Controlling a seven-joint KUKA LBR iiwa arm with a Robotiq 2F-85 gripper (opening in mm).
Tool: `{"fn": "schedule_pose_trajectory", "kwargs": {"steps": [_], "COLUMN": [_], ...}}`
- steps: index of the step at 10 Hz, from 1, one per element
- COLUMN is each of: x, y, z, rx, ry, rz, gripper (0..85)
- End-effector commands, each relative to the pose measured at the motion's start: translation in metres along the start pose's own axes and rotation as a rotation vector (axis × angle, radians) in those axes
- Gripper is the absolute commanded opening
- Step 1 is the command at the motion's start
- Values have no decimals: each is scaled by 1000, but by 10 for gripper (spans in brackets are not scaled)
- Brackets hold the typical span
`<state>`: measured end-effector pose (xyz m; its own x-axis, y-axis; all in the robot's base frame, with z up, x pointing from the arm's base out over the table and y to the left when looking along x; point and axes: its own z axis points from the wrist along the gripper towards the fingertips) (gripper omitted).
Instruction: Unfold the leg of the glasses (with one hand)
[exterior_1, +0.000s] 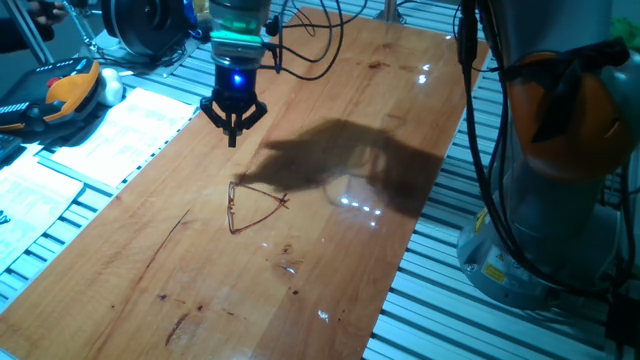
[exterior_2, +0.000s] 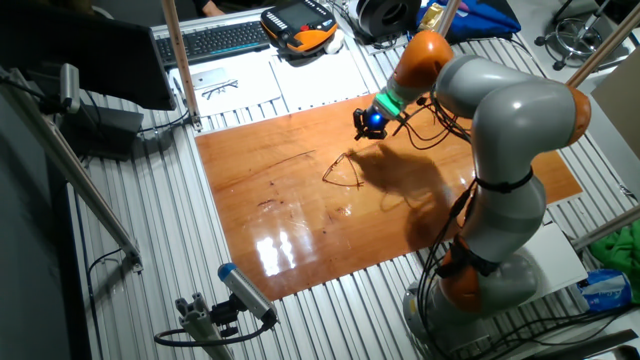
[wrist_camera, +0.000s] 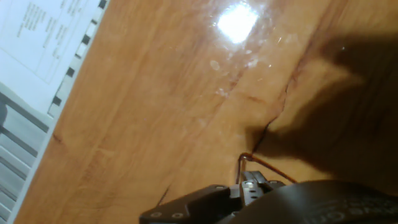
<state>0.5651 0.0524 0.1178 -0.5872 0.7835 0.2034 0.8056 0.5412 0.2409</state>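
We see the wooden worktop (exterior_1: 330, 90) spread across a slatted metal bench, its varnish throwing back bright spots of light and carrying a broad dark shadow near the middle. Over it reaches the robot arm (exterior_2: 510, 110), grey with orange joints, its base standing off the worktop's edge in the other fixed view. Printed paper sheets (exterior_1: 120, 130) lie on the slats beside the worktop, and a keyboard (exterior_2: 220, 38) sits beyond its far edge. The hand (exterior_1: 233, 128) hangs above the wood with its blue light glowing under a teal ring; its two black fingers point downward with their tips close together and nothing between them, so we read it as nearly closed and empty. The glasses (exterior_1: 250, 208) lie flat on the worktop, apart from the hand and nearer the camera, thin reddish wire with both legs angled out from the frame.
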Motion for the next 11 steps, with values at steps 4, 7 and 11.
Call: {"fn": "schedule_pose_trajectory", "kwargs": {"steps": [4,7,11], "x": [15,22,29], "y": [-2,-4,-10], "z": [3,7,11], "rx": [24,33,29], "ry": [-39,-51,-60], "rz": [-10,-22,-35], "gripper": [0,0,0]}}
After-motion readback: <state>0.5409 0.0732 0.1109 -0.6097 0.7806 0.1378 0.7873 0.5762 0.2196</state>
